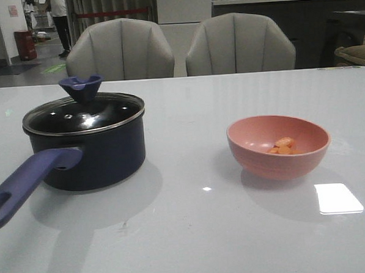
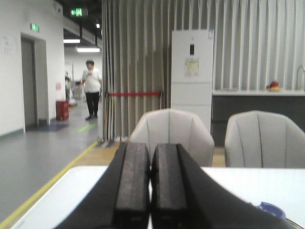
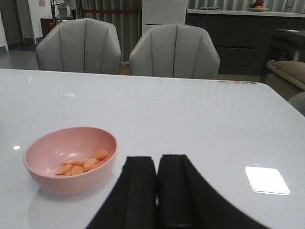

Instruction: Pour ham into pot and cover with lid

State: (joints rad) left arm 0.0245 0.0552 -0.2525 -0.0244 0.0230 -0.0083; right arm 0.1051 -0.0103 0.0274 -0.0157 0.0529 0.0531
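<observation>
Front view only: lid [image 1: 83, 115] on pot [image 1: 85, 151].

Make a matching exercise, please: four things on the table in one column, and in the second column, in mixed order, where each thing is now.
Things:
1. ham
2. lid
3. pot
4. bowl

Places:
A. stands on the table's left side, handle pointing toward the near left edge
B. sits closed on top of the pot
C. stands on the table's right side, beside a bright reflection
D. lies inside the pink bowl

Pairs: 1-D, 2-B, 3-A, 4-C
</observation>
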